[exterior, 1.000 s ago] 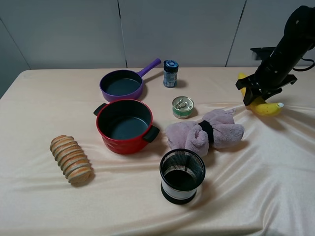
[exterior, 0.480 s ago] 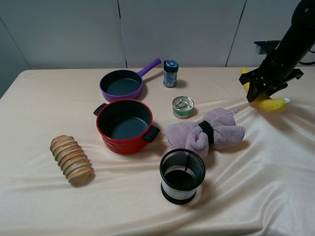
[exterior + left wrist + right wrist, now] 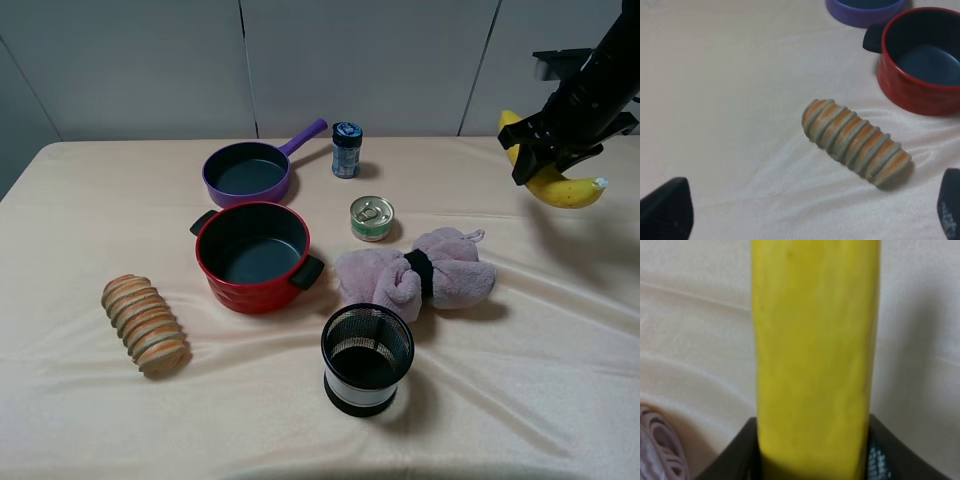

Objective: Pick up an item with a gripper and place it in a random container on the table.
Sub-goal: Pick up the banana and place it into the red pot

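Note:
My right gripper [image 3: 548,162] is shut on the yellow banana [image 3: 565,187] and holds it in the air above the table's far right. In the right wrist view the banana [image 3: 815,350] fills the middle, clamped between the black jaws. The red pot [image 3: 252,255] with a dark grey inside stands left of centre on the cream cloth; it also shows in the left wrist view [image 3: 920,60]. My left gripper [image 3: 810,210] is open and empty; its black fingertips [image 3: 667,210] are high up, well away from the bread loaf [image 3: 855,142].
A purple pan [image 3: 250,170] and a blue-lidded jar [image 3: 346,150] stand at the back. A tin can [image 3: 372,217], a pink cloth bundle [image 3: 415,270] and a black mesh cup [image 3: 368,357] lie between pot and banana. The bread loaf [image 3: 145,323] lies front left.
My right gripper has lifted the banana off the cloth and carried it up and slightly right. The left arm has not moved.

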